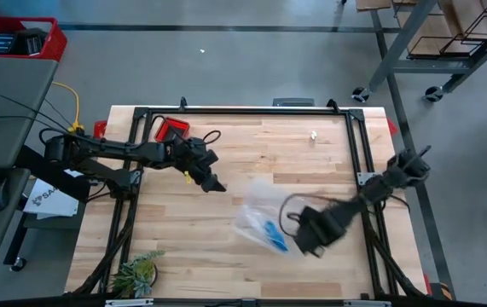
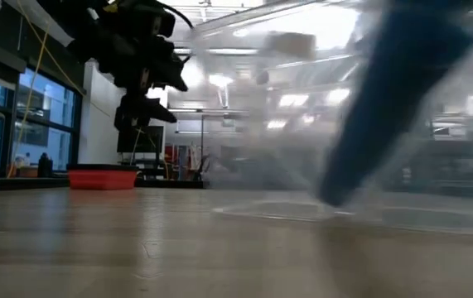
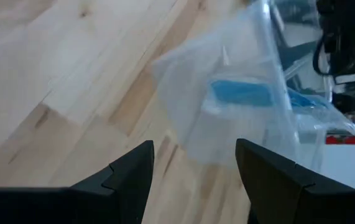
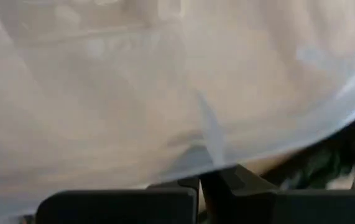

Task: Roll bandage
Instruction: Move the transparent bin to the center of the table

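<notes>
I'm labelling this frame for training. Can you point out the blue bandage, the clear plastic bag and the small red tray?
bandage [image 1: 270, 232]: high view, middle of the blue strip inside the bag.
clear plastic bag [image 1: 256, 198]: high view, its empty upper part.
red tray [image 1: 171, 129]: high view, its middle.

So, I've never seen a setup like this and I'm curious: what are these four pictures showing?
They show one moment from four cameras: one overhead, one at table height, and one on each arm's wrist. Two dark robot arms work at a wooden table. A clear plastic bag lies on it, with a blue bandage inside. The right gripper pinches the bag's edge, with the film right against its camera. The left gripper hovers open nearby, aimed at the bag. A small red tray sits at the far left edge.
</notes>
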